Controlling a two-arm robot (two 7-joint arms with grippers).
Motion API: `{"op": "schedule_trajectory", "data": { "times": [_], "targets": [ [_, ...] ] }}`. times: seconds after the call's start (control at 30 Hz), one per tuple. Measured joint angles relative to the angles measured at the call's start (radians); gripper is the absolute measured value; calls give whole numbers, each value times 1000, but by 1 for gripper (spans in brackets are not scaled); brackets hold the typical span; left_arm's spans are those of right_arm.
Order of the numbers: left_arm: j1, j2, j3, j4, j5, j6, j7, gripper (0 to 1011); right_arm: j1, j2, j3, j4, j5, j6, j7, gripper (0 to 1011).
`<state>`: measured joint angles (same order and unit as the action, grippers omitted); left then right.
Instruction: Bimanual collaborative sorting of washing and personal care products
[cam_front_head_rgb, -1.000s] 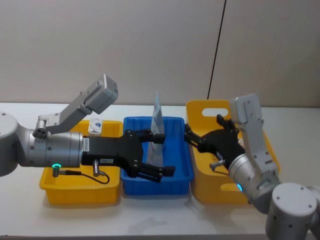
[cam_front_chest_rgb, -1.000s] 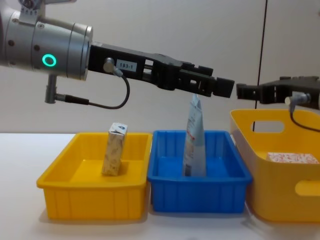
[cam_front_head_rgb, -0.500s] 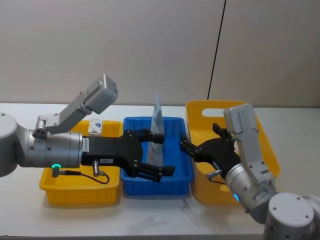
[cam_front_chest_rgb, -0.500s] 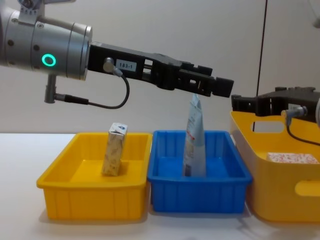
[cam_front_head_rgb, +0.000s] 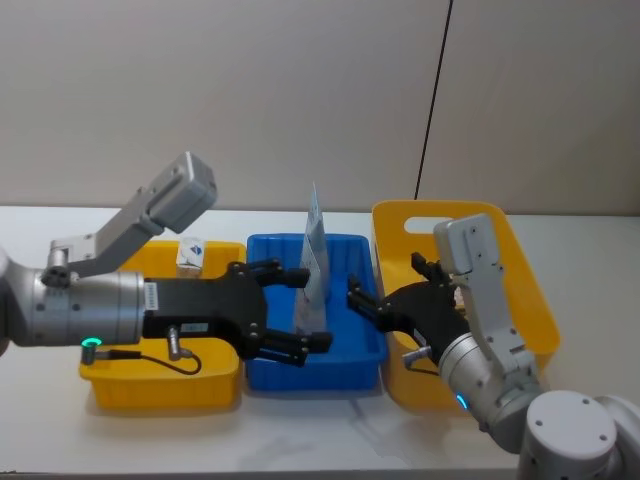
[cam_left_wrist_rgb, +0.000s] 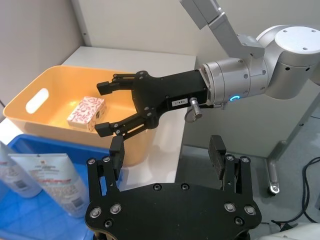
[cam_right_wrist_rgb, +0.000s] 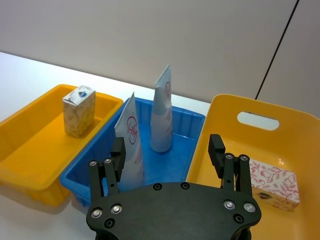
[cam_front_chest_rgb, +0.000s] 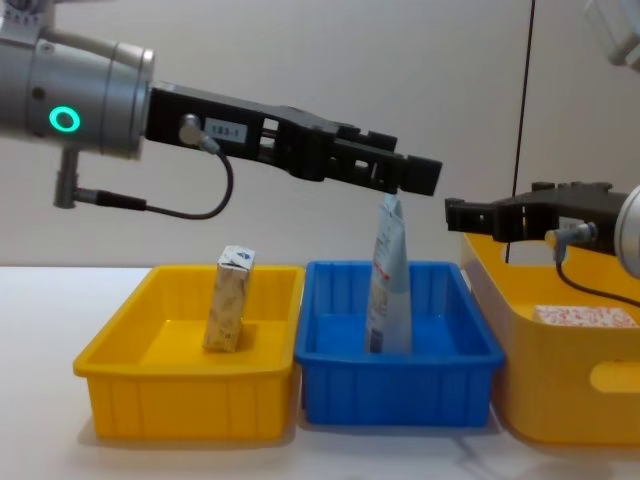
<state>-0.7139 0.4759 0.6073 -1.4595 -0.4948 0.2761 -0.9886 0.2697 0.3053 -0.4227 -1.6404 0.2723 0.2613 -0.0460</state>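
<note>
A large yellow handled bin (cam_front_head_rgb: 520, 290) holds the floral-print box (cam_right_wrist_rgb: 274, 183). The blue bin (cam_front_chest_rgb: 400, 380) holds two upright pale-blue squeeze tubes (cam_right_wrist_rgb: 161, 116). The small cream carton (cam_front_chest_rgb: 229, 298) stands in the yellow tray (cam_front_chest_rgb: 185, 392). Left gripper (cam_front_head_rgb: 288, 312) and right gripper (cam_left_wrist_rgb: 106, 109) hover spread wide, empty.

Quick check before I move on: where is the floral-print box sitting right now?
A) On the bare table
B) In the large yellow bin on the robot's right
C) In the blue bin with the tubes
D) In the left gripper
B: the floral-print box lies on the floor of the large yellow bin, while both open grippers, left and right, hold nothing.
</note>
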Motion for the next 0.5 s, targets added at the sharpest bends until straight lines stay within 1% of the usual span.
{"op": "schedule_trajectory", "data": {
  "times": [0.27, 0.5],
  "targets": [
    [27, 40, -18, -54, -13, 28, 30, 1001, -1, -10, -6, 7, -9, -1, 8, 1004],
    [38, 57, -25, -76, -18, 41, 43, 1001, 0, -21, -11, 22, -20, -5, 10, 1004]
  ]
}}
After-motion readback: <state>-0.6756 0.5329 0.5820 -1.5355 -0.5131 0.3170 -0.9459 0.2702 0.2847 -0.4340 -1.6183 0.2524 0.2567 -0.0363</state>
